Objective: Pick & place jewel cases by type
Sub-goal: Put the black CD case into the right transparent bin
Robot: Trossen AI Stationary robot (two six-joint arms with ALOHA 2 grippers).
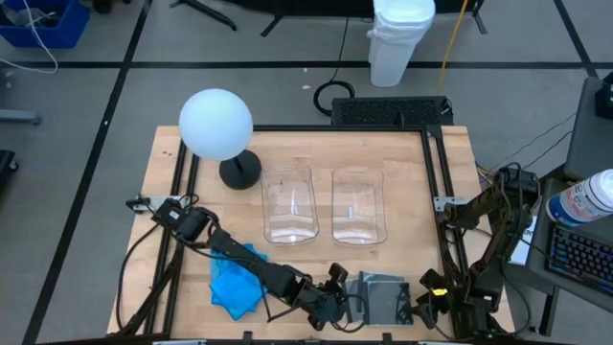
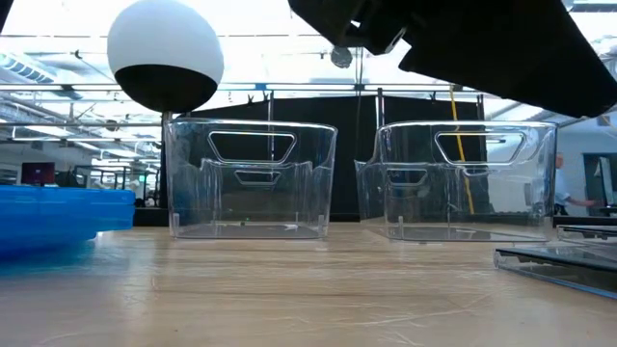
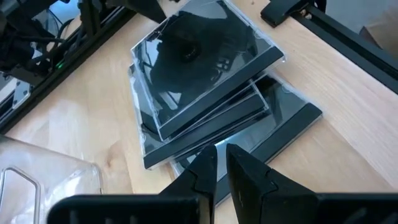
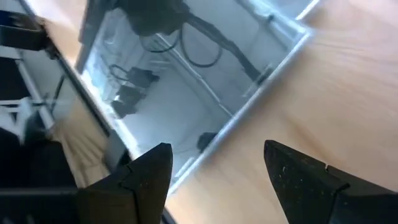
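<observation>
Here, my left gripper (image 1: 340,292) hangs at the near edge of the table (image 1: 421,182), fingers (image 3: 202,169) nearly pressed together with only a thin slit between them, pinching nothing, their tips just at the left side of the dark jewel cases (image 1: 383,297). In the left wrist view that stack (image 3: 205,81) lies fanned and skewed; I count at least four cases, the top one turned out of line with those below. My right gripper (image 1: 431,309) sits at three o'clock from the stack, close beside it, fingers (image 4: 146,177) spread wide and holding nothing.

The blue jewel cases (image 1: 235,280) lie in one heap at nine o'clock from my left gripper, under my left arm; their number cannot be told. Two clear bins (image 1: 289,203) (image 1: 358,205) stand side by side at twelve o'clock, a narrow gap between them and bare wood between them and the stacks. A white globe lamp (image 1: 216,125) stands at ten o'clock from the bins. Dark rails (image 1: 433,163) run along the table's far and right edges.
</observation>
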